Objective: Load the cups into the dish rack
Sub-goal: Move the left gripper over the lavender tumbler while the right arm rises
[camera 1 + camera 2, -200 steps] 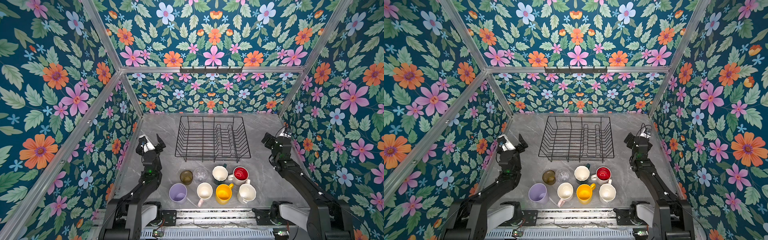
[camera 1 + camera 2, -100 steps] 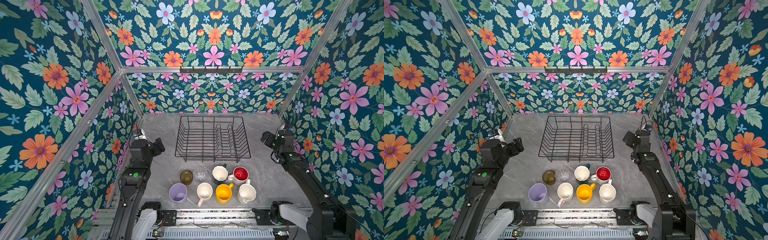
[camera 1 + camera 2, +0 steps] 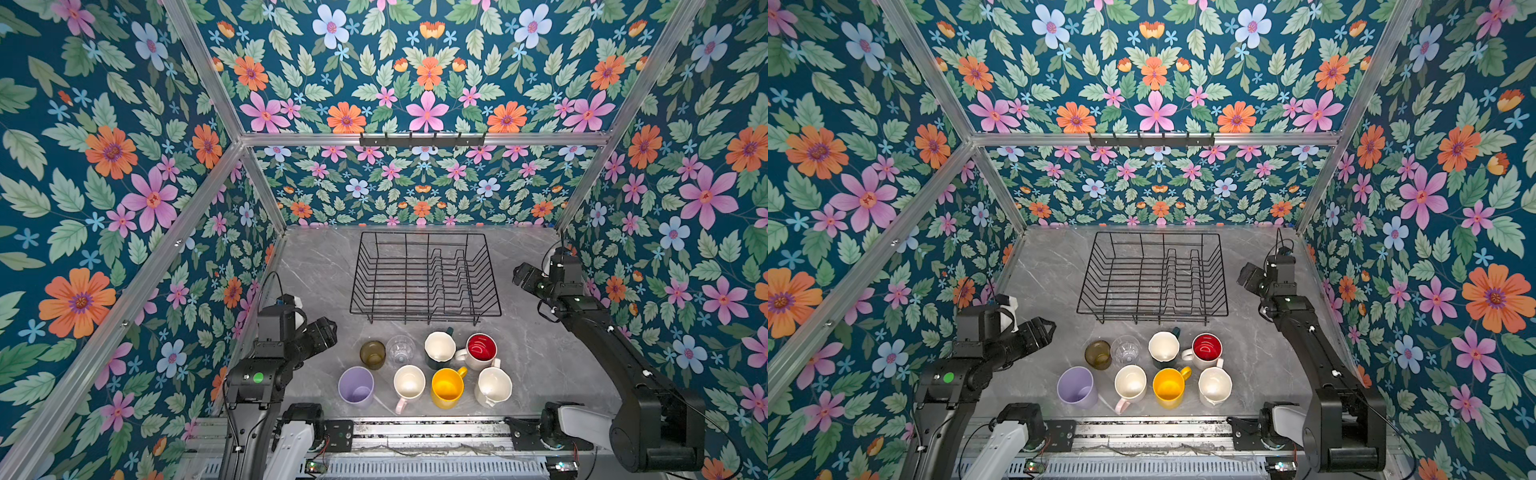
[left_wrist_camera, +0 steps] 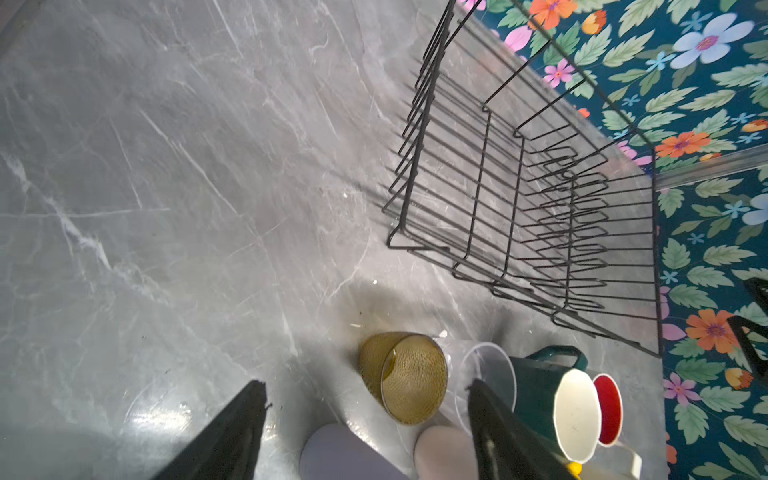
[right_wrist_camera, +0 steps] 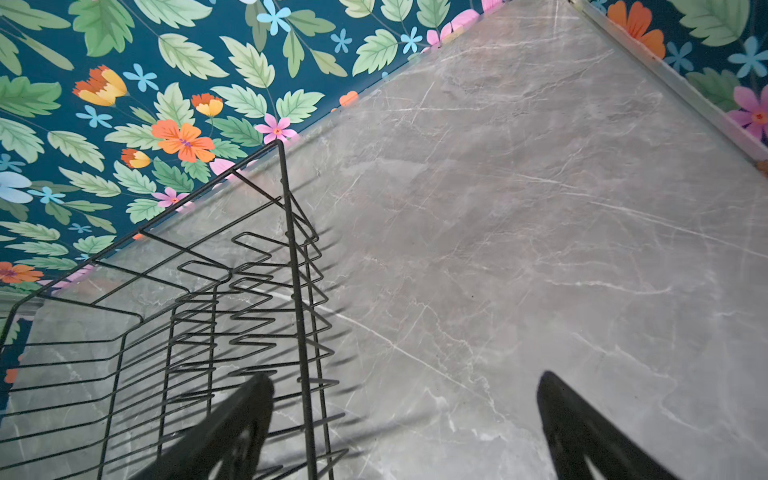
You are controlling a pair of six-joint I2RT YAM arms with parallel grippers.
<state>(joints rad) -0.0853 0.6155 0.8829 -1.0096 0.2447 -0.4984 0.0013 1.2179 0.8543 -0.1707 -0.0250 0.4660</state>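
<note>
All cups [image 3: 446, 386] stand on the surface [image 3: 316, 266] before the empty rack [image 3: 424, 313]. We centre the left end effector [image 3: 1045, 330], jaws wide and empty, on the amber glass [image 3: 372, 354], avoiding the clear glass [image 3: 400, 350] just beside it.

You have no text, number or brand to read anywhere here; nothing legible shows on the cups [image 3: 446, 386] or the rack [image 3: 424, 274]. The only mark you get is a plain green dot [image 3: 258, 377] on the left arm [image 3: 249, 401], and it carries no lettering.
</note>
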